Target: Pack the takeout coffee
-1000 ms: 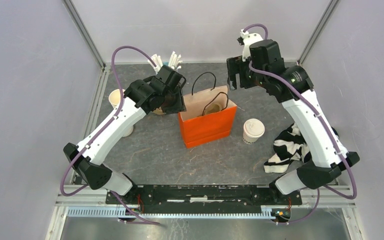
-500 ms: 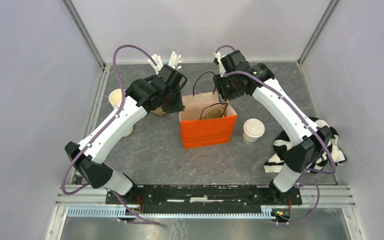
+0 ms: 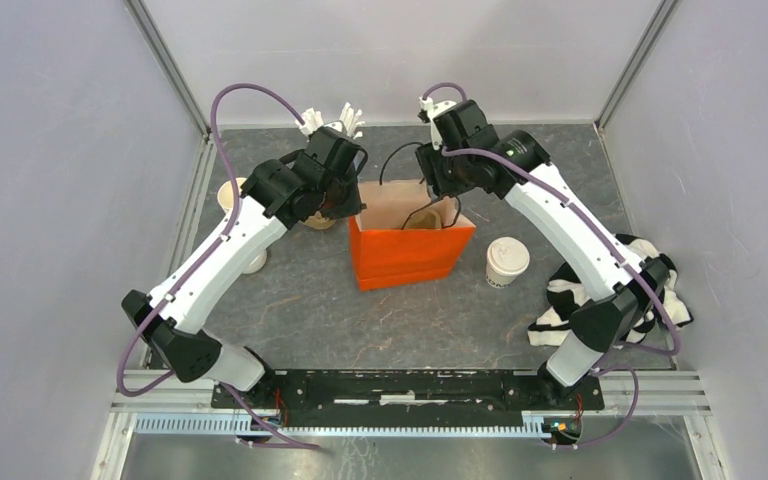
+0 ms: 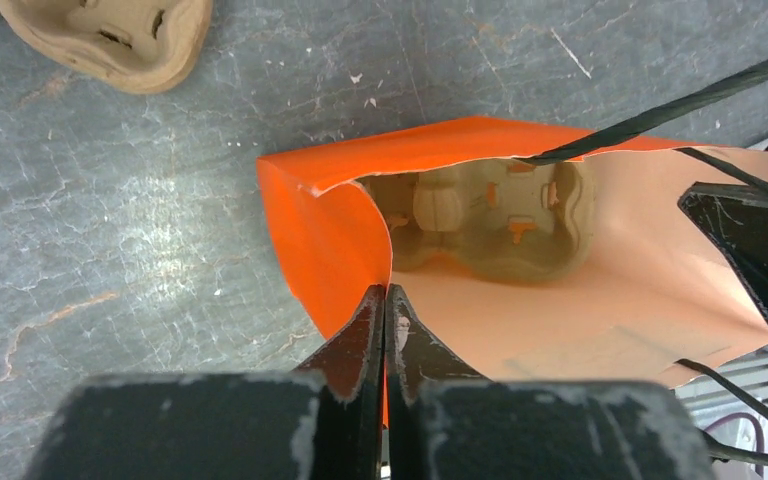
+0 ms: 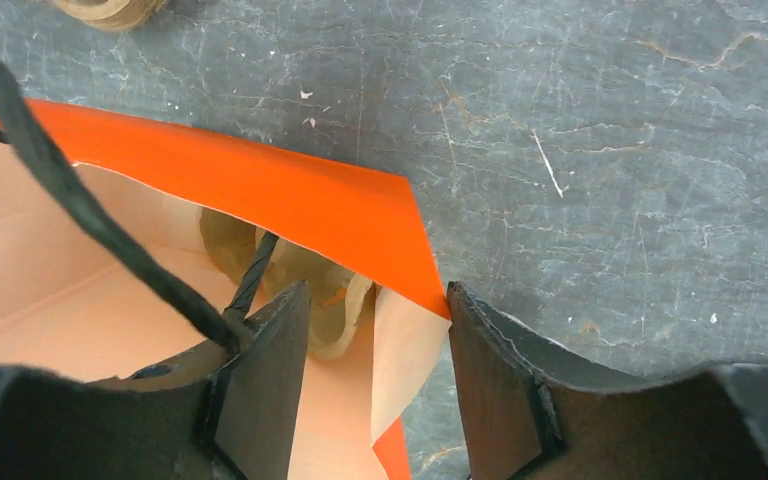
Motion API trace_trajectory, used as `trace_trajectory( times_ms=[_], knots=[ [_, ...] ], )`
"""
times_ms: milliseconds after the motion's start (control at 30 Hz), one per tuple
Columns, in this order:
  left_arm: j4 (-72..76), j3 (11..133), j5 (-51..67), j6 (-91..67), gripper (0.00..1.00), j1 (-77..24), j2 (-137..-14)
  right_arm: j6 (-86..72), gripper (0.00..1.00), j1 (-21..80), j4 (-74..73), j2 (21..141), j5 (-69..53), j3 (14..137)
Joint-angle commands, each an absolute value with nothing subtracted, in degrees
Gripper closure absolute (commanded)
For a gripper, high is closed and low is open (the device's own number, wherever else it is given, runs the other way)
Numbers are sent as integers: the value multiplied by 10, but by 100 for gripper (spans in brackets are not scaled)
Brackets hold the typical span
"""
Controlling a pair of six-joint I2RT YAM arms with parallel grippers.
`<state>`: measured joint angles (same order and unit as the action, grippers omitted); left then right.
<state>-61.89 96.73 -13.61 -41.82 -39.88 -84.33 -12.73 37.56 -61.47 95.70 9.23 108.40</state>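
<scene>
Left gripper (image 4: 385, 300) is pinching the rim of the orange paper bag (image 3: 405, 260); right gripper (image 5: 375, 320) is straddling its corner, jaws apart, holding nothing. Uneven pulling is risking a tear.

A paper bag (image 3: 405, 255) is seen standing centrally. A cup carrier (image 4: 490, 215) is set inside the bag. The takeout coffee (image 3: 507, 258) is placed just right of the bag, a cloth (image 3: 563, 298) farther right, lidless cups (image 3: 228, 196) well left.

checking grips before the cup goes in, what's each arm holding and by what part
Left jaws are shut on the orange bag, on its left rim. Right jaws straddle the rim's right corner, apart, holding nothing yet.
</scene>
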Motion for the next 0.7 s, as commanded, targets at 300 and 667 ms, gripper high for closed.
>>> trace_trajectory(
  times_ms=[300, 667],
  knots=[
    [-482, 896, -190, -342, 98, -397, -774, -120, 63, 376, -495, 933, 132, 1067],
    [-211, 692, -218, -287, 98, -398, -644, -52, 71, 375, -259, 844, 134, 920]
  ],
)
